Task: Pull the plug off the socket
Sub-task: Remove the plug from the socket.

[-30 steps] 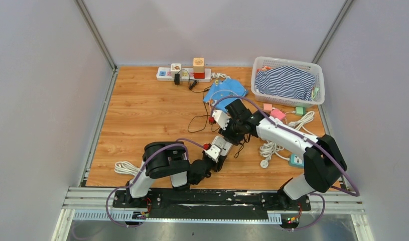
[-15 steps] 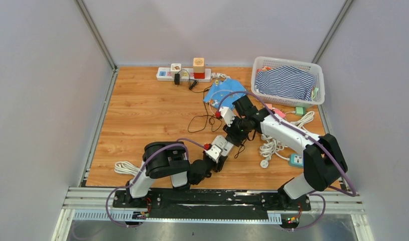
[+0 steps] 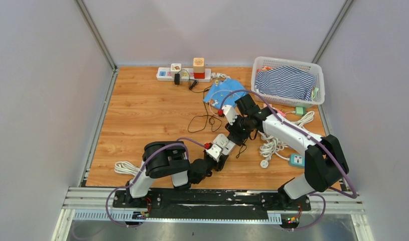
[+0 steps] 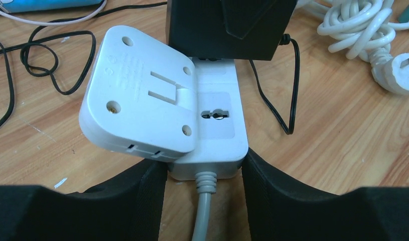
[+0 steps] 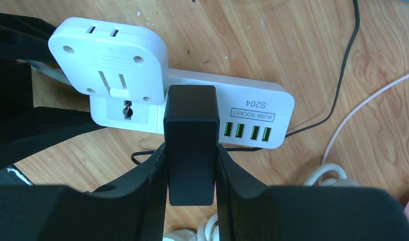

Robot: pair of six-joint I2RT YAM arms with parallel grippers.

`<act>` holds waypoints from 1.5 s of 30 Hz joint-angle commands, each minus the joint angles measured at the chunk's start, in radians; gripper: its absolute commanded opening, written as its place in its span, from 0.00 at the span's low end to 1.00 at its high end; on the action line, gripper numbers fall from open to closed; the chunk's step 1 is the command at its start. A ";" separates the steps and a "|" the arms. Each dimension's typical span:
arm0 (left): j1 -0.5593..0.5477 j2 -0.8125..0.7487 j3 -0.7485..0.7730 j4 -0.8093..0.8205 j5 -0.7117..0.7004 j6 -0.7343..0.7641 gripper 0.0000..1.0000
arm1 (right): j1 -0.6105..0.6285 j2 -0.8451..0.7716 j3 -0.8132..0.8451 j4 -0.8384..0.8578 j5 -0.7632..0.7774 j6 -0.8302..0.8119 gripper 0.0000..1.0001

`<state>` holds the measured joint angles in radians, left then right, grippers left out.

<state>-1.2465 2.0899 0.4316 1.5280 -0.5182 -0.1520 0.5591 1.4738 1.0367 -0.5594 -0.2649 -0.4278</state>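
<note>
Bright, even, diffuse light falls from above; shadows on the desk (image 3: 142, 110) are soft and short. The overhead view is sharp, its walls (image 3: 41, 100) splaying at the edges. At 6 o'clock in each wrist view the pincer fingers (image 4: 117, 201) blur; the socket (image 5: 280, 108) lettering is crisp.

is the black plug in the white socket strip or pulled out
Pulled out, it seems: black plug is held just above the white socket strip, no pins showing, right claw shut on it.

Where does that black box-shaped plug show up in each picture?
Top external: hidden beneath the right gripper.
Left wrist: black box-shaped plug, top centre, just above the white socket strip.
Right wrist: plug, centre, gripped.
Shared landmark: coiled white cable.
</note>
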 commanded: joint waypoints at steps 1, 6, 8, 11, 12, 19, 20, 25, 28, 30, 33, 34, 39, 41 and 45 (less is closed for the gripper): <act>0.004 0.022 -0.028 -0.001 -0.041 -0.001 0.00 | -0.024 0.005 0.008 0.015 0.207 -0.005 0.00; 0.004 0.022 -0.028 -0.002 -0.039 0.000 0.00 | -0.013 0.001 0.012 -0.031 0.015 -0.045 0.00; 0.004 0.022 -0.030 0.000 -0.041 -0.001 0.00 | -0.007 -0.009 0.012 -0.056 -0.094 -0.067 0.00; 0.004 0.019 -0.031 0.000 -0.042 -0.001 0.00 | -0.002 -0.034 0.016 -0.096 -0.257 -0.101 0.00; 0.004 0.018 -0.032 -0.002 -0.042 -0.001 0.00 | 0.001 -0.039 0.016 -0.093 -0.246 -0.097 0.00; 0.004 0.019 -0.031 -0.001 -0.042 -0.001 0.00 | -0.034 0.023 0.020 0.001 0.221 0.007 0.00; 0.004 0.020 -0.029 -0.001 -0.042 -0.001 0.00 | -0.040 0.022 0.020 0.001 0.212 0.008 0.00; 0.004 0.021 -0.029 0.000 -0.041 0.000 0.00 | -0.045 -0.019 0.017 -0.027 0.008 -0.017 0.00; 0.004 0.020 -0.030 -0.002 -0.040 0.000 0.00 | -0.047 -0.023 0.017 -0.046 -0.063 -0.029 0.00; 0.004 0.019 -0.031 -0.002 -0.041 0.000 0.00 | -0.049 -0.024 0.019 -0.049 -0.077 -0.032 0.00; 0.004 0.018 -0.033 -0.001 -0.042 -0.001 0.00 | -0.065 -0.036 0.020 -0.057 -0.126 -0.037 0.00; 0.004 0.016 -0.033 0.000 -0.042 -0.001 0.00 | -0.071 -0.042 0.020 -0.061 -0.145 -0.042 0.00; 0.004 0.015 -0.034 -0.001 -0.040 -0.005 0.17 | -0.104 -0.061 0.022 -0.080 -0.199 -0.061 0.00; 0.004 0.014 -0.034 -0.001 -0.040 -0.008 0.34 | -0.111 -0.061 0.024 -0.085 -0.209 -0.067 0.00; 0.004 0.007 -0.038 -0.001 -0.038 -0.013 0.64 | -0.118 -0.063 0.025 -0.092 -0.219 -0.073 0.00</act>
<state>-1.2457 2.0907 0.4194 1.5272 -0.5228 -0.1532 0.4599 1.4334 1.0370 -0.6121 -0.4347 -0.4725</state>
